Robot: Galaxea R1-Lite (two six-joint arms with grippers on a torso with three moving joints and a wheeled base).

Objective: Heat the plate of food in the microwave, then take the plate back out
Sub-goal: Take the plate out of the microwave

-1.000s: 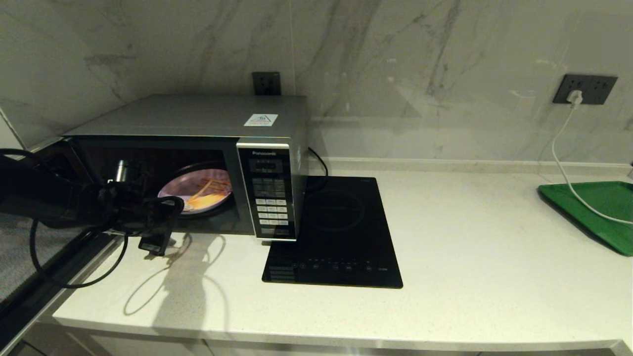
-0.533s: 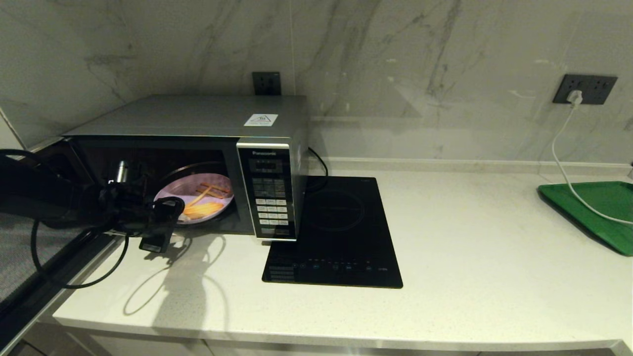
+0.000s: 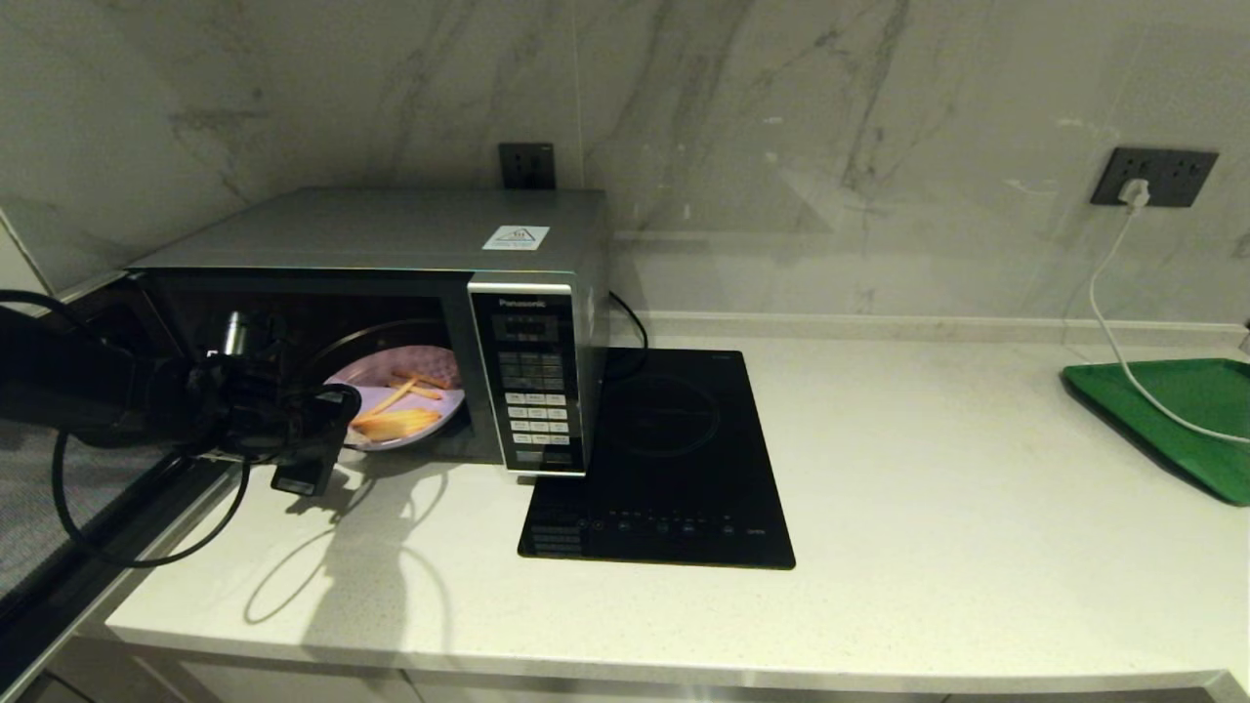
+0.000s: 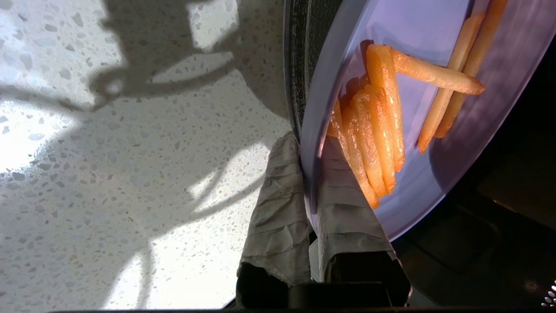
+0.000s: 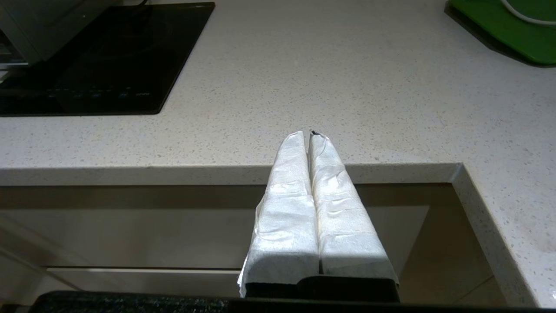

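Right gripper (image 5: 309, 134) parked off the worktop (image 3: 928, 508) front edge, fingers pressed together, holding nothing. Left gripper (image 4: 309, 174) is clenched on the near rim of the plate of food (image 3: 400, 410), which sits at the microwave (image 3: 391, 234) mouth, partly inside. Step looks like the take-out. Next: draw it clear w/o tilting, fries loose, then set it on the worktop.

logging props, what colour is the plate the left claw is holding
Pale lilac plate of food, best in the left wrist view, where the left claw grips its rim.
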